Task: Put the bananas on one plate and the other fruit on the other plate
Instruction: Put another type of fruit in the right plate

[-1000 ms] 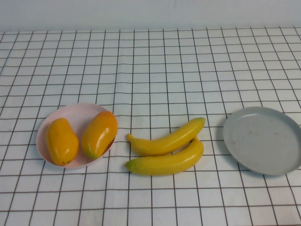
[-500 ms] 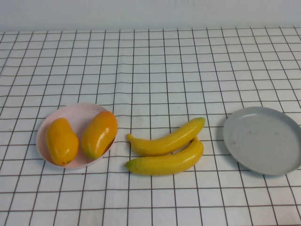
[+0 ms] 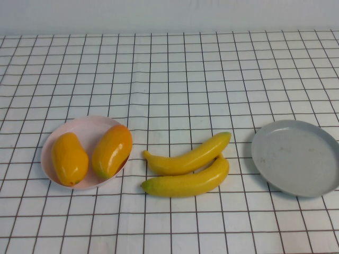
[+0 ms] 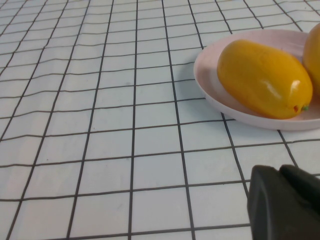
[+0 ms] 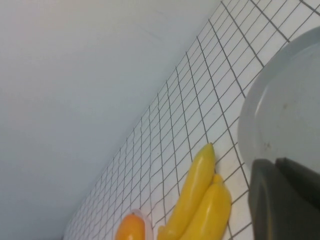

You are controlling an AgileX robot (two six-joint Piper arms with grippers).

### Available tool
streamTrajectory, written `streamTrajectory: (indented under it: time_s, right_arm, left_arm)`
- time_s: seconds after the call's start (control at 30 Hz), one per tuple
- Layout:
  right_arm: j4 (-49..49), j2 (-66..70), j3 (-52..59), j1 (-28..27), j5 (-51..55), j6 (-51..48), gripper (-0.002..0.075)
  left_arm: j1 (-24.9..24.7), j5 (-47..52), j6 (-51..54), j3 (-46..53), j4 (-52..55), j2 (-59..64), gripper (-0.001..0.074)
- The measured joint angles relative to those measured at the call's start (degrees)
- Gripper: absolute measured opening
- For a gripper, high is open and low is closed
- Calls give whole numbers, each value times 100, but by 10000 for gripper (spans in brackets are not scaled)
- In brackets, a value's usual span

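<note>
Two yellow bananas (image 3: 186,165) lie side by side on the checked cloth between the plates, also in the right wrist view (image 5: 197,200). Two orange-yellow oval fruits (image 3: 90,153) rest on the pale pink plate (image 3: 87,127) at the left; both of these fruits (image 4: 265,79) show on the pink plate (image 4: 210,90) in the left wrist view. The grey plate (image 3: 296,156) at the right holds nothing. My left gripper (image 4: 280,172) is shut, off the pink plate's near side. My right gripper (image 5: 275,165) is shut, beside the grey plate (image 5: 280,115). Neither arm shows in the high view.
A white cloth with a black grid (image 3: 169,79) covers the table. A pale wall (image 3: 169,16) runs along the far edge.
</note>
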Motion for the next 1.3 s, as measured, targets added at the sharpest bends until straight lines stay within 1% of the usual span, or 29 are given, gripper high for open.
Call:
streamTrajectory:
  time_s: [0.33,0.63,0.7,0.77,0.9,1.03,1.13,1.2,1.3]
  right_arm:
    - [153,0,0,0,-179,0,-16]
    - [197,0,0,0,-940,0,-16]
    - [337,0,0,0,-1155,0,-16]
    - [441,0,0,0,-1149,0,-16]
    - [457,0,0,0,-620,-108,-17]
    - [135,199,-382,0,-7,-793,-16]
    - [-651,903,-1130,0,608,-1331,-16]
    - [-1347,1588,-1783,0,1176,-1591,-16]
    - [-2136,2631,-2725,0,2019,-1916,-16]
  left_arm:
    - [0,0,0,0,0,0,-3]
    - [0,0,0,0,0,0,-3]
    - [0,0,0,0,0,0,-3]
    - [0,0,0,0,0,0,-3]
    - [0,0,0,0,0,0,-3]
    - [0,0,0,0,0,0,-3]
    - [0,0,0,0,0,0,-3]
    - [0,0,0,0,0,0,-3]
    - [0,0,0,0,0,0,-3]
